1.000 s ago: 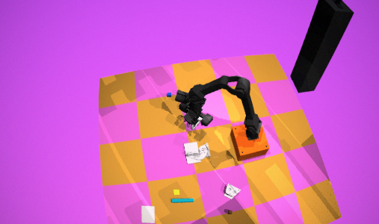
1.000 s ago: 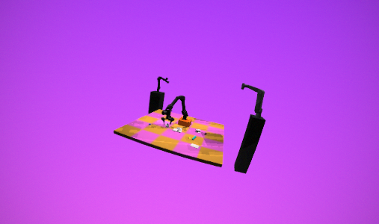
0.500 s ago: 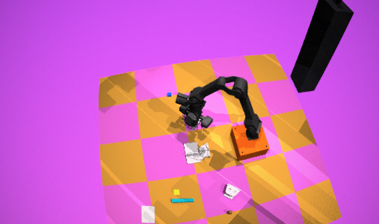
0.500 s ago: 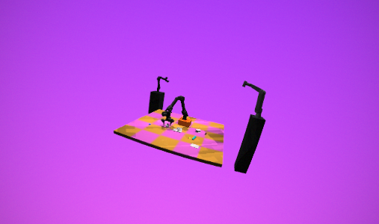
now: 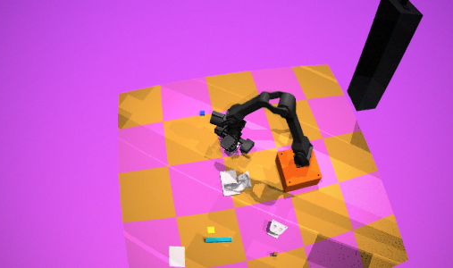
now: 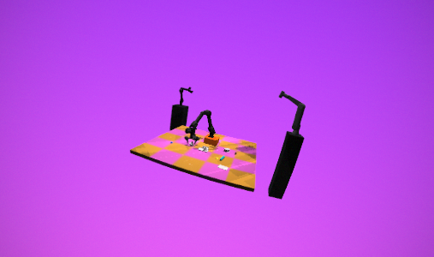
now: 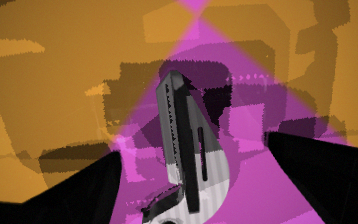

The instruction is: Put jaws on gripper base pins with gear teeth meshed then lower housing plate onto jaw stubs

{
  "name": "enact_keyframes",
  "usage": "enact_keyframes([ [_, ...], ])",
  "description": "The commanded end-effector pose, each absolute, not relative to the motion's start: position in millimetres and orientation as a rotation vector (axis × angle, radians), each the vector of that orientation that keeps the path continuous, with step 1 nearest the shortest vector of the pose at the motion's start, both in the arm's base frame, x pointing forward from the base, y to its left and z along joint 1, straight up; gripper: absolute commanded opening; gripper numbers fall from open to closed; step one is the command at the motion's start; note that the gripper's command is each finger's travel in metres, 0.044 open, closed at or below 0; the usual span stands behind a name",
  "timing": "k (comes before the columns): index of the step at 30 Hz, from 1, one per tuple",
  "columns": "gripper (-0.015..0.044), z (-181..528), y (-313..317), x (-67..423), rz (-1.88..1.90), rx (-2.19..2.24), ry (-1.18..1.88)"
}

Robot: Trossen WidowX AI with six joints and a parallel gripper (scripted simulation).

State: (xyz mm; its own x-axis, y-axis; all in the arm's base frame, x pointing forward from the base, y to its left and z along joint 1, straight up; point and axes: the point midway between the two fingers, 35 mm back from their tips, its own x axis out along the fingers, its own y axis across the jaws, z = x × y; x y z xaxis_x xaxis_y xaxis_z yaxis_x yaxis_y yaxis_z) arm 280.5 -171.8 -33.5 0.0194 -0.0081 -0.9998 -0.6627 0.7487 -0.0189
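Note:
My gripper [image 5: 237,146] [image 6: 192,140] [image 7: 196,149] is open and empty, low over one jaw. That jaw [image 7: 215,172] is grey-white with a dark slot and lies between the spread fingertips in the wrist view, its toothed end partly cut off at the bottom edge. In the top view it is mostly hidden under the hand. A group of white parts [image 5: 230,187] [image 6: 204,149] lies near the hand, one squarish and one curved; I cannot tell exactly how they fit together. Another white part [image 5: 277,228] [image 6: 227,150] with two round marks lies farther off, perhaps the housing plate.
The orange box [image 5: 297,176] [image 6: 211,140] stands at the arm's foot. A blue cube [image 5: 202,113], a yellow block [image 5: 211,230], a cyan bar [image 5: 218,239], a white card [image 5: 177,256] and a small brown thing [image 5: 274,254] lie on the checkered table [image 5: 146,196]. Black pillars [image 5: 381,58] [image 6: 286,164] stand beyond it.

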Motion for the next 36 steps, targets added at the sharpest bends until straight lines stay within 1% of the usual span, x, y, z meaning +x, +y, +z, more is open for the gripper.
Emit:
enact_keyframes([
  [1, 0.044, -34, -171, 281, 0.556, -0.579, 1.476],
  [3, 0.044, -34, -171, 281, 0.556, -0.579, 1.476],
  [13, 0.0177, -34, -172, 280, 0.554, -0.577, 1.48],
  [20, 0.0134, -34, -172, 280, 0.554, -0.577, 1.48],
  [30, 0.0134, -33, -172, 281, 0.554, -0.577, 1.48],
  [36, 0.0134, -16, -173, 282, 0.554, -0.578, 1.479],
])
